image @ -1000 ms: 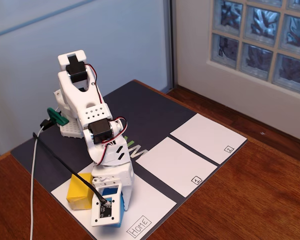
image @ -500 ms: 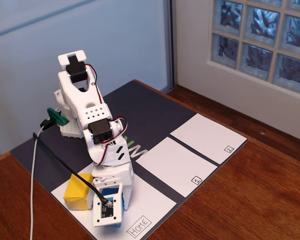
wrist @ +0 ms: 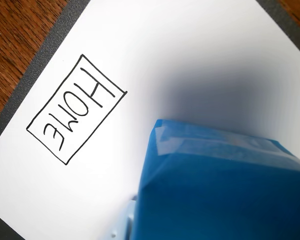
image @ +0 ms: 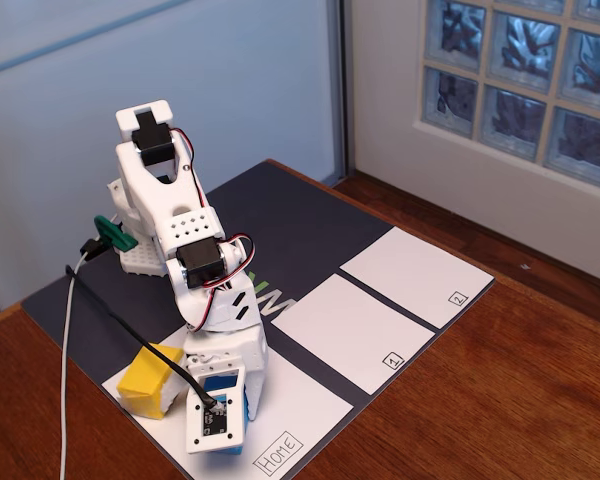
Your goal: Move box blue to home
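The box blue (wrist: 220,185) fills the lower right of the wrist view, its paler taped end facing the paper, and casts a shadow on it. It sits over home (image: 305,395), the big white sheet whose boxed "Home" label (wrist: 76,110) lies just beside it. In the fixed view my gripper (image: 225,428) points straight down around the box (image: 220,384). One pale finger (wrist: 126,222) lies against the box's side. The other is hidden behind the box, so how wide the jaws stand does not show.
A yellow block (image: 148,380) sits askew against the gripper, on the left at the sheet's edge in the fixed view. White squares "1" (image: 355,330) and "2" (image: 415,275) lie to the right on the dark mat (image: 290,220). Wooden table (image: 500,400) surrounds it.
The gripper has shifted slightly around the blue box. The yellow block has been pushed left and turned.
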